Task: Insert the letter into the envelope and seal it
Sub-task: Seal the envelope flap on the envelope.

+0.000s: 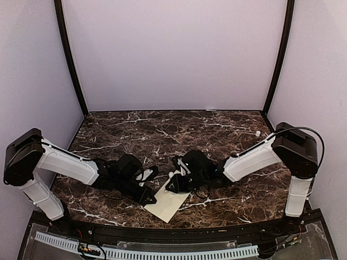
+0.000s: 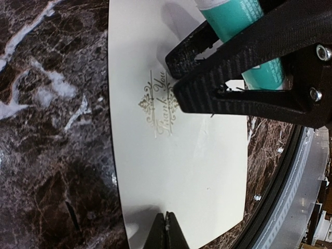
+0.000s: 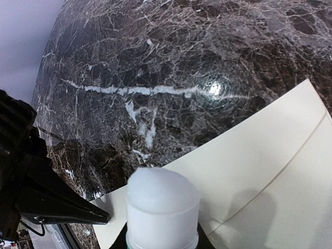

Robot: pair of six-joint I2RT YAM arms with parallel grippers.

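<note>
The envelope lies flat on the dark marble table, near the front edge and between my two arms, turned slantwise. Its cream face is up, with a small gold "Thank You" emblem printed on it. In the right wrist view a fold line runs slantwise across the paper.

My left gripper has its fingers pressed together with nothing between them. Their tips stand over the envelope close to one of its edges, but I cannot tell whether they press on the paper.

My right gripper is clamped around a glue stick with a teal body and a bare white glue tip. It hangs low over the other end of the envelope, just beside the emblem, with the stick's uncapped end pointing out over the paper. The two grippers are near each other, with the envelope below both.
</note>
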